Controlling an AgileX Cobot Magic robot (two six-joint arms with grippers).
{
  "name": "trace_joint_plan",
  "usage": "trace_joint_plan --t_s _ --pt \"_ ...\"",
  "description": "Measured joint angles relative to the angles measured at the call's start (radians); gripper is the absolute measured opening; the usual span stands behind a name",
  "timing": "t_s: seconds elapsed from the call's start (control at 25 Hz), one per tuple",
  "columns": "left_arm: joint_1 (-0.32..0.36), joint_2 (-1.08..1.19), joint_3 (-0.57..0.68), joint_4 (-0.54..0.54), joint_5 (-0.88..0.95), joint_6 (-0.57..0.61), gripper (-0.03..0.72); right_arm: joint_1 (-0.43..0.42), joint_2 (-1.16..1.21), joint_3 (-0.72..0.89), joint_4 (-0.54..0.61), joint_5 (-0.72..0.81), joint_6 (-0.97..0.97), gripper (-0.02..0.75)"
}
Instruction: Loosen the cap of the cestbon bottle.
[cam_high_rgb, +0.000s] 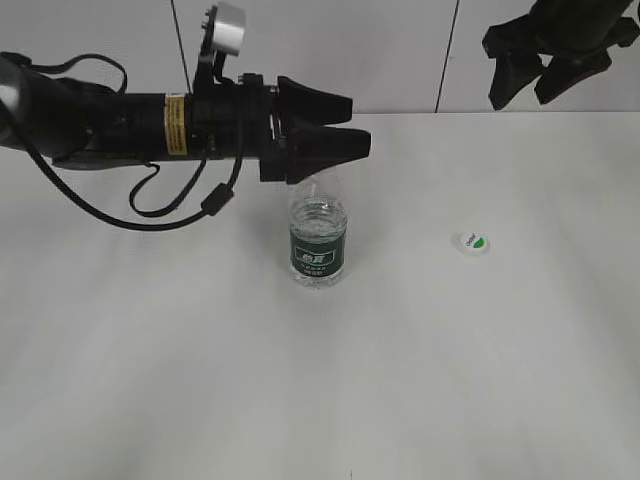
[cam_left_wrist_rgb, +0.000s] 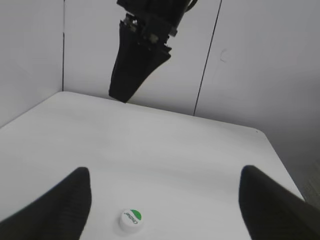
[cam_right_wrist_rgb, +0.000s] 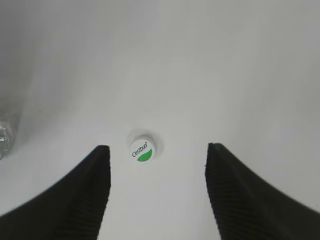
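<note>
Exterior view: the bottle stands upright around the middle of the white surface, no cap on its neck. The cap lies flat on the surface well off to the bottle's right, green mark up. The left gripper reaches in sideways from the left, jaws spread, hanging right over the bottle's mouth; can't tell if it touches the neck. The right gripper sits up in the far right corner, jaws apart, holding nothing.

Left wrist view: both left jaws stand wide at the bottom corners with the cap on the surface between them, nothing gripped. The right gripper hangs over the far edge.

Right wrist view: the right jaws are spread, looking straight down on the cap, which lies between them, untouched. A sliver of the bottle shows at the left edge.
</note>
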Motion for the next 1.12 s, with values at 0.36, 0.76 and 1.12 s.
trace_joint_plan --t_s 0.36,0.76,1.12 --pt "0.067 -0.108 0.000 -0.006 0.103 -0.159 0.546 0.000 -0.014 -0.023 0.000 0.036 0.000 0.459" --pt "0.238 -0.130 0.000 0.039 0.479 -0.404 0.545 0.000 -0.014 -0.023 0.000 0.084 0.000 0.459" --pt "0.314 -0.136 0.000 0.458 0.682 -0.871 0.531 0.000 -0.018 -0.033 0.000 0.096 0.000 0.459"
